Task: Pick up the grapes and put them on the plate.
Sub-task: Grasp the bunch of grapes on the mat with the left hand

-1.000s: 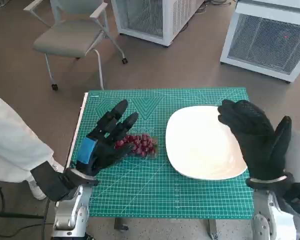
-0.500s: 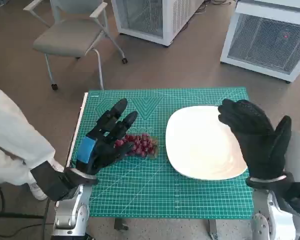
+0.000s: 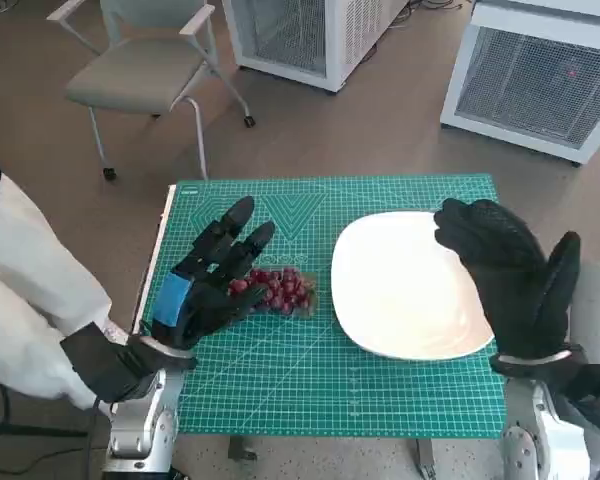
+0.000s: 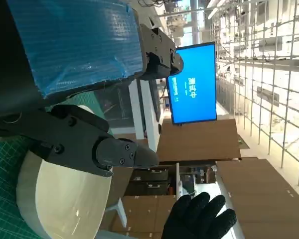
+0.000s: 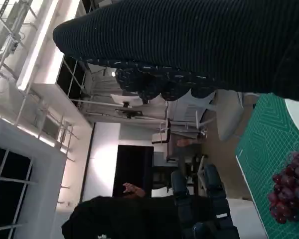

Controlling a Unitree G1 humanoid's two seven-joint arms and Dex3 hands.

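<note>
Grapes [image 3: 280, 288] lie on the green surface [image 3: 310, 370], left of the plate [image 3: 405, 285]; left hand [image 3: 208, 285], fingers spread, hovers beside them, holding still; next it must close around them; right hand [image 3: 510, 275] hangs spread, empty.

The left hand [image 3: 205, 285] is black, of hard segmented links with small round screw heads visible on the finger housings in the left wrist view, and a rectangular patch of blue tape covers its back. A black cuff joins it to a pale silver-grey forearm [image 3: 138, 430] with moulded recesses. The right hand [image 3: 515, 275] wears a black knitted glove with a fine ribbed weave, ending at a pale band above a silver-grey forearm.
</note>
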